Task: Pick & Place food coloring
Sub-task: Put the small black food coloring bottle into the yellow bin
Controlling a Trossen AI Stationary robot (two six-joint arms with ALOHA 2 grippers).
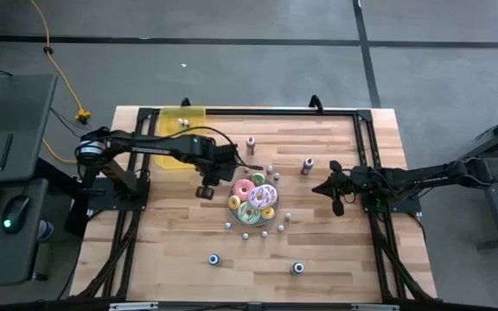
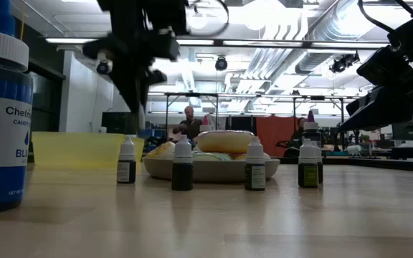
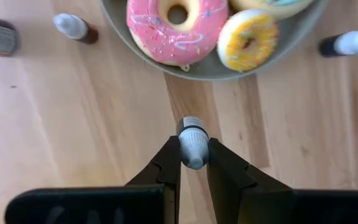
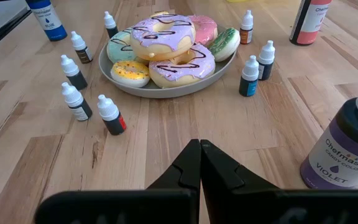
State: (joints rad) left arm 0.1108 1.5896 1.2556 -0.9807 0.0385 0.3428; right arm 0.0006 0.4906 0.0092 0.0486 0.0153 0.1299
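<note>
Left gripper (image 3: 193,163): positioned over the table (image 1: 335,250) at the plate's 9 o'clock edge in the high view, fingers (image 3: 166,163) closed narrowly on a small food coloring bottle (image 3: 192,140) with a white cap and dark collar. Bottle held just clear of the grey plate (image 3: 211,67) of doughnuts (image 3: 174,25).

Right gripper (image 4: 199,163): parked at 3 o'clock of the plate in the high view, well apart from it, fingertips pressed together, holding nothing.

Remaining small bottles (image 4: 110,115): standing upright on the wood around the plate, several at its 6 o'clock side in the high view, others near its 12 and 3 o'clock sides. Larger bottles: violet-labelled one (image 4: 347,149) beside the right gripper, blue-labelled one (image 2: 2,118) close to the low camera.

Yellow bin (image 1: 182,121): at 10 o'clock of the plate, partly under the left arm, two small bottles visible inside.
</note>
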